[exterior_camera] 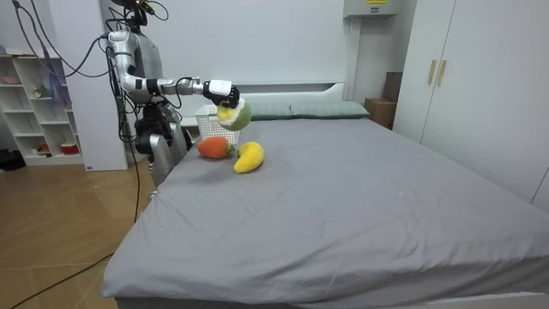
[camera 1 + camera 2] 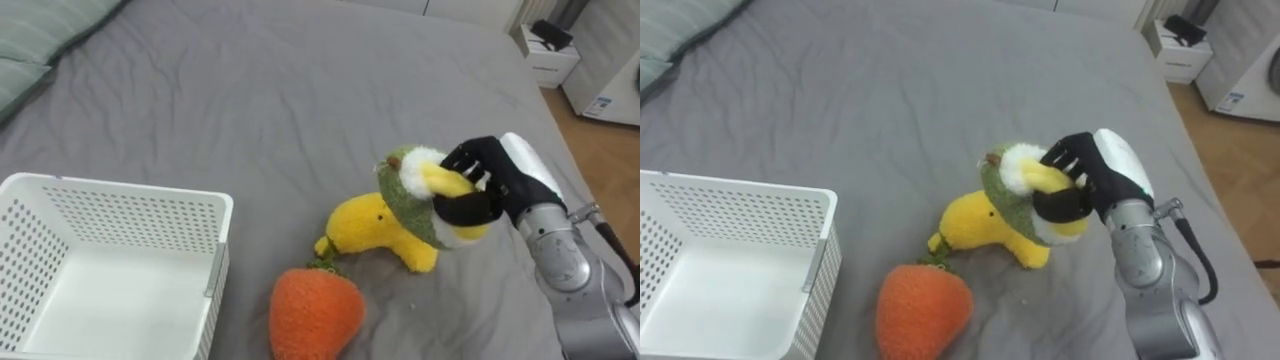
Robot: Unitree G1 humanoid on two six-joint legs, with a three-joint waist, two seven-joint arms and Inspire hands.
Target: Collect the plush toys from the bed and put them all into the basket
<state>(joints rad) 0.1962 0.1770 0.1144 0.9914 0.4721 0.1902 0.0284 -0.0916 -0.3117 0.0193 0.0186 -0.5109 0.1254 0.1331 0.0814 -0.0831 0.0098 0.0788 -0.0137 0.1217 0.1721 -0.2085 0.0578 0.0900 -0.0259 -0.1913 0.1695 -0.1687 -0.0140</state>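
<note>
as robot hand grips fuzzy plush; knitted carrot lies on bed

Pale green fabric pillows lie at the head of the grey bed. Off its far corner stands a small white bedside cabinet with a dark object on top (what it is cannot be told). A tall white wardrobe with gold handles fills the room view's right. A white open shelf unit stands at its left, on the brown wooden floor.
</note>
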